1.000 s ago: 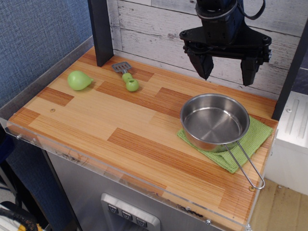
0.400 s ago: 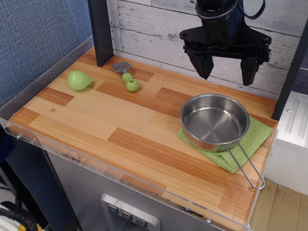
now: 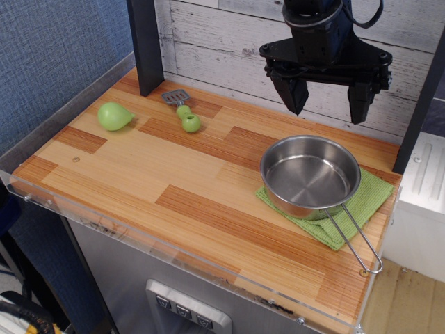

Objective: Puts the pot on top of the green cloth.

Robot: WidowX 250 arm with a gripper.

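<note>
The pot [image 3: 309,175], a shallow shiny steel pan, rests on the green cloth [image 3: 361,203] at the right of the wooden table. Its thin wire loop handle [image 3: 354,239] points toward the front right corner. The cloth shows around the pan's right and front sides. My gripper [image 3: 327,108] hangs above and behind the pot, clear of it. Its two black fingers are spread wide and hold nothing.
A green pear-shaped toy [image 3: 114,116] lies at the left. A toy spatula with a green handle [image 3: 183,112] lies at the back left. A black post [image 3: 146,45] stands at the back left. A clear plastic rim [image 3: 139,236] edges the table front.
</note>
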